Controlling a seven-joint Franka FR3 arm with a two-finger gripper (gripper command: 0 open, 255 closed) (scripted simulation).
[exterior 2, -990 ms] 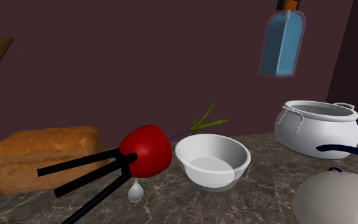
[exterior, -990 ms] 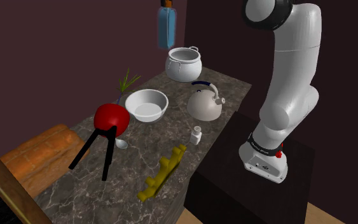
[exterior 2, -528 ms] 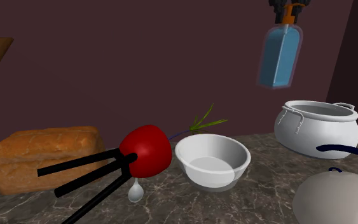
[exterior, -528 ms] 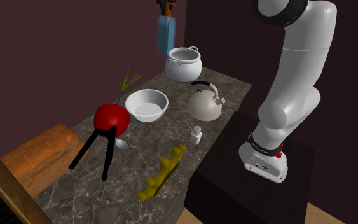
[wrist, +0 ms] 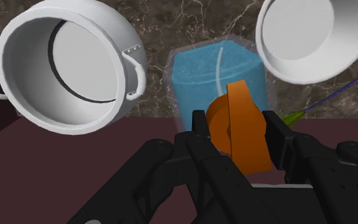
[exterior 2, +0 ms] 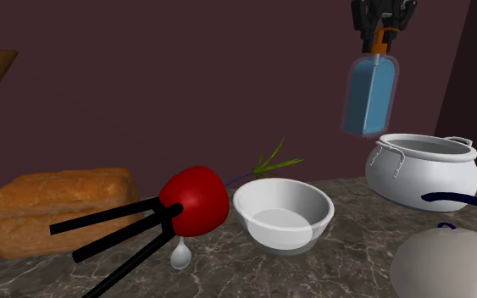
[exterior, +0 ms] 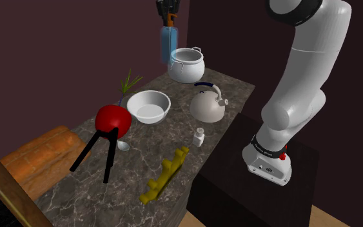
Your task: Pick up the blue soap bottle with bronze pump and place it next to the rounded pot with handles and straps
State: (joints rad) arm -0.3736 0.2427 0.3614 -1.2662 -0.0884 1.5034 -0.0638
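Lowered since a second ago, the one blue soap bottle (exterior 2: 368, 95) hangs in the air above the bench, the fingers (wrist: 278, 133) pinching its orange pump, at the second exterior view's left of the one white pot (exterior 2: 423, 169). One bowl (exterior 2: 283, 212), one kettle (exterior: 207, 106) and one bread loaf (exterior 2: 58, 203) sit on the dark marble bench (exterior: 77, 193) before a maroon wall.

Dim, even light across all 3 views, perhaps from above; shadows faint.

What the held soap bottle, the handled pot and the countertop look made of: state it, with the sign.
Soap bottle: translucent blue, dip tube showing through; clear plastic or glass. Pot: plain glossy white-grey, rivet dots by a handle; perhaps metal, uncertain. Countertop: dark, pale-veined, like polished stone.
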